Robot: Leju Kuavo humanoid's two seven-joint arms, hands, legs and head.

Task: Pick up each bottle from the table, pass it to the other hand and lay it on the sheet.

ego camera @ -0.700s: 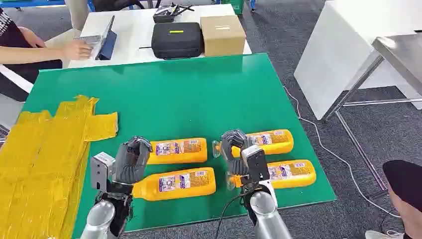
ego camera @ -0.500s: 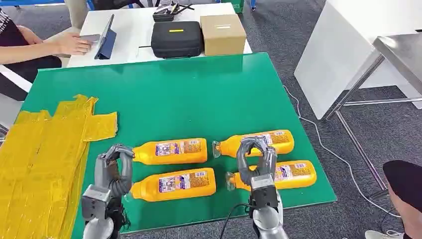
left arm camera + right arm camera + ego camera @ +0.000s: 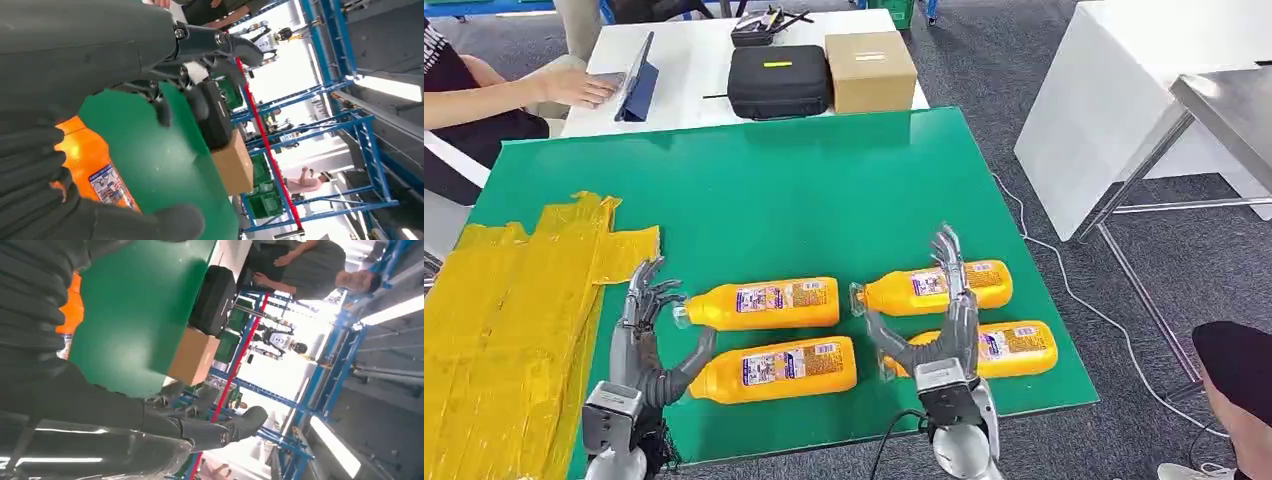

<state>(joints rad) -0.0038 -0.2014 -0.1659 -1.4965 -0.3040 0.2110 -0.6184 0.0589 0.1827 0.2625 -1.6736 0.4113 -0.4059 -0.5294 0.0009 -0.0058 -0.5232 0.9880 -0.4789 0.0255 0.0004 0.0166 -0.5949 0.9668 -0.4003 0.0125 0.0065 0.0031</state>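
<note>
both hands open, empty — left hand [image 3: 646, 335] | right hand [image 3: 937, 325] over bottles [image 3: 774, 368] beside sheet [image 3: 509, 320] | risk: cramped rows — fingers may knock neighbouring bottle

Both arms come up from the bottom edge with wrists raised and palms roughly facing each other. The left hand [image 3: 646, 335] has its fingers spread wide, thumb sticking out to the side, nothing in it. The right hand [image 3: 936, 325] looks the same, fingers fanned upward and not gripping anything.
</note>
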